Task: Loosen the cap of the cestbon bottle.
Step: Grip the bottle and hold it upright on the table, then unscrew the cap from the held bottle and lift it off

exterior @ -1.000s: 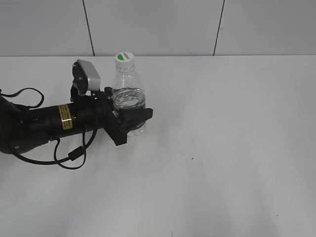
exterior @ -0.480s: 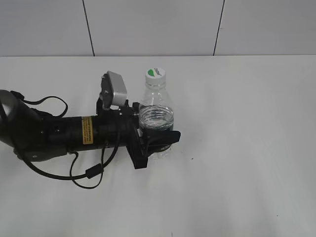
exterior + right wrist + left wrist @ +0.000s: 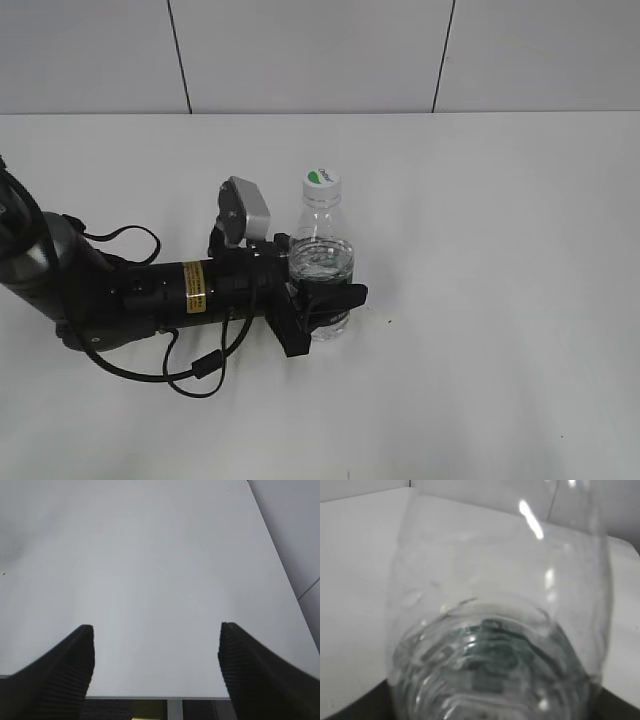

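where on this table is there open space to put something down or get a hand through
The table lies bare right of the bottle, out to its right edge, and along the back by the wall. The front strip is bare too. It is crowded on the left, where the left end effector grips the bottle and its arm and cable lie.

1. The cap (image 3: 321, 179) of the cestbon bottle (image 3: 321, 262): white top bears a green mark; no lettering legible.
2. Bottle body: clear plastic, partly hidden behind the left gripper (image 3: 325, 300); any print unreadable.
3. Left arm (image 3: 150, 295): yellow sticker (image 3: 195, 287) with dark print, too small to read.
4. Wrist views: no text visible.
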`<action>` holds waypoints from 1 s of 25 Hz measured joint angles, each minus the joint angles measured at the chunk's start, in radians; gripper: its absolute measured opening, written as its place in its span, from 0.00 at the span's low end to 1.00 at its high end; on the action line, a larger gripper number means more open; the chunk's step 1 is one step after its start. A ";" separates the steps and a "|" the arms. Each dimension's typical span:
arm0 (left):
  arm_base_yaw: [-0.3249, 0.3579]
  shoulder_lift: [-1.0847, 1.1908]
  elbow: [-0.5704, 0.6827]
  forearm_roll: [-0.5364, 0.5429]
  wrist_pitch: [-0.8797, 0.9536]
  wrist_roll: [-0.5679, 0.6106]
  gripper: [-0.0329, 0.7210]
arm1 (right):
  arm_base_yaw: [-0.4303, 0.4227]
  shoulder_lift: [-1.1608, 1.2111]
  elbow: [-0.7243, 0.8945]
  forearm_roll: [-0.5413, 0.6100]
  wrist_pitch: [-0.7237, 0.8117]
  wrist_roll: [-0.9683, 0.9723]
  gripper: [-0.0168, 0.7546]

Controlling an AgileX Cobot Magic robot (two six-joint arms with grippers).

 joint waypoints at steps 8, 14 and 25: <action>-0.001 0.017 -0.017 0.008 -0.016 0.032 0.58 | 0.000 0.000 0.000 0.000 0.000 0.000 0.79; -0.002 0.018 -0.018 0.013 -0.016 0.040 0.58 | 0.000 0.000 0.000 0.000 0.000 0.000 0.79; -0.002 0.018 -0.020 0.016 -0.016 0.042 0.58 | 0.000 0.000 0.000 0.000 0.000 0.000 0.79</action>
